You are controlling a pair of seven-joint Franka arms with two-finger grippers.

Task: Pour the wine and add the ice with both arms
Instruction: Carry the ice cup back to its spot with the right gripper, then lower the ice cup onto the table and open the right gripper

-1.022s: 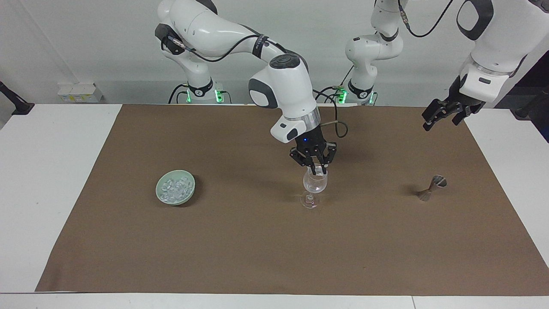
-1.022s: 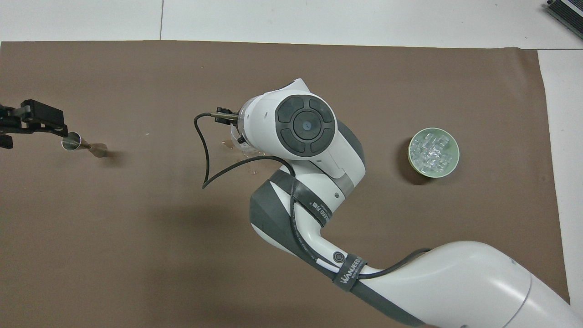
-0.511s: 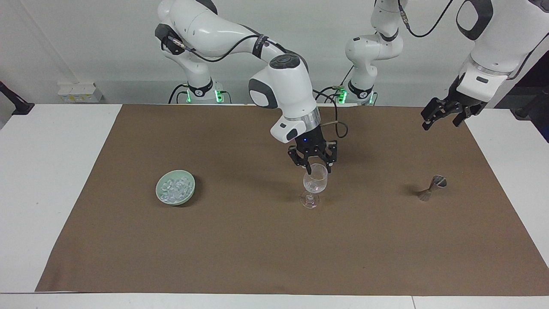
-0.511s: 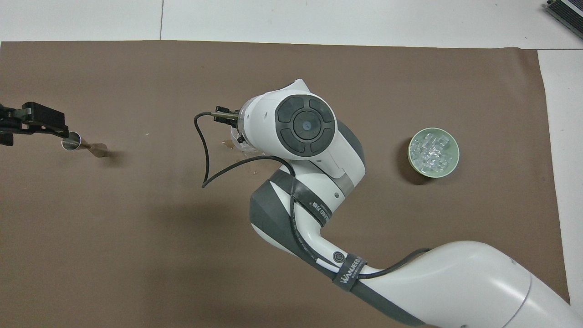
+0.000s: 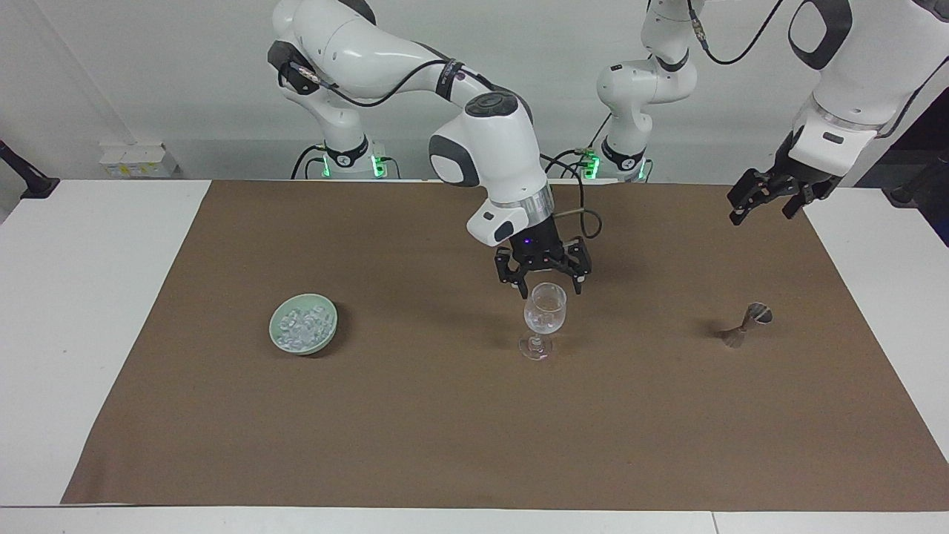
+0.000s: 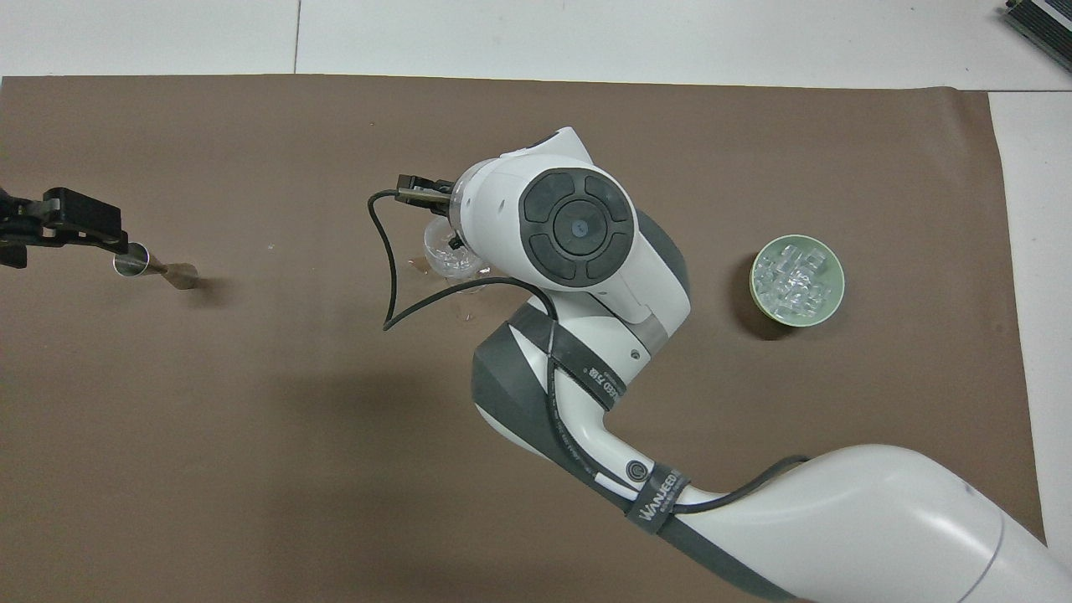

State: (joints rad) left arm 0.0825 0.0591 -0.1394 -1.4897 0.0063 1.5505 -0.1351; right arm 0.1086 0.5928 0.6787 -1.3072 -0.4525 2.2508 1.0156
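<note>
Hovering released over your one clear stemmed glass (image 5: pixel 545 317), the right gripper (image 5: pixel 543 282) has risen off its rim since a second ago.
You have two white arms, one pale green round bowl (image 5: pixel 303 334) heaped with glassy ice cubes (image 5: pixel 301 325) toward the right arm's end of the bench (image 5: pixel 96 297), one metal hourglass jigger (image 5: pixel 745 325), and the left gripper (image 5: pixel 756 199) spread, waiting above the brown mat (image 5: pixel 445 430).

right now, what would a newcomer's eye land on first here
Most striking is the right gripper, jaws open just above the clear wine glass standing mid-mat. A pale green bowl heaped with ice sits toward the right arm's end of the table. The left gripper hangs over the mat's edge near a metal jigger.
</note>
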